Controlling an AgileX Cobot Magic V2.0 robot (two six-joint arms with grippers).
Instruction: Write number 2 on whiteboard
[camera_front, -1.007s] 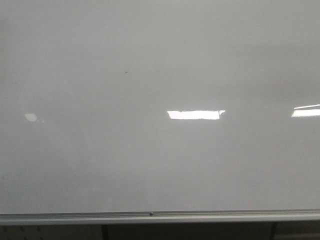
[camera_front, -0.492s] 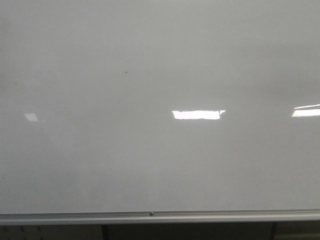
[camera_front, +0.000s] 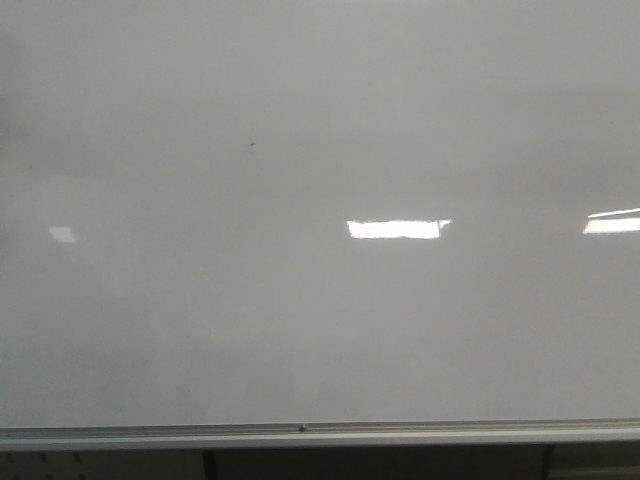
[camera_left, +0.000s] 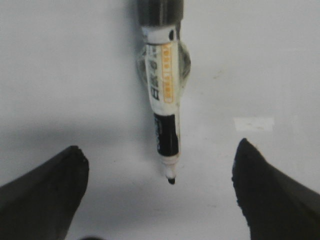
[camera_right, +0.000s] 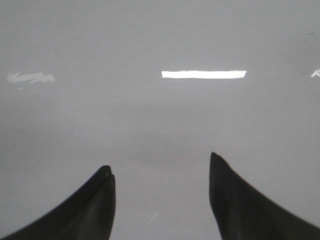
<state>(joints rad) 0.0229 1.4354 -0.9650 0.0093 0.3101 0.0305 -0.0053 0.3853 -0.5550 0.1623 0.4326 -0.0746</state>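
Note:
The whiteboard (camera_front: 320, 300) fills the front view, glossy pale grey with a silver bottom rail (camera_front: 320, 433). No number 2 shows on it; only a tiny dark speck (camera_front: 252, 144). Neither gripper shows in the front view. In the left wrist view my left gripper (camera_left: 159, 145) is open, its dark fingers (camera_left: 50, 185) wide apart. An uncapped black-tipped marker (camera_left: 162, 100) points down the picture between them against a white surface, touching neither finger. My right gripper (camera_right: 159, 161) is open and empty, facing a plain grey-white surface (camera_right: 160, 115).
Bright rectangular light reflections (camera_front: 397, 229) lie on the board at the middle and at the right edge (camera_front: 612, 224). Dark frame legs (camera_front: 208, 465) show below the rail.
The middle light reflection's left edge has shifted slightly to the right. Nothing else has visibly changed on the board.

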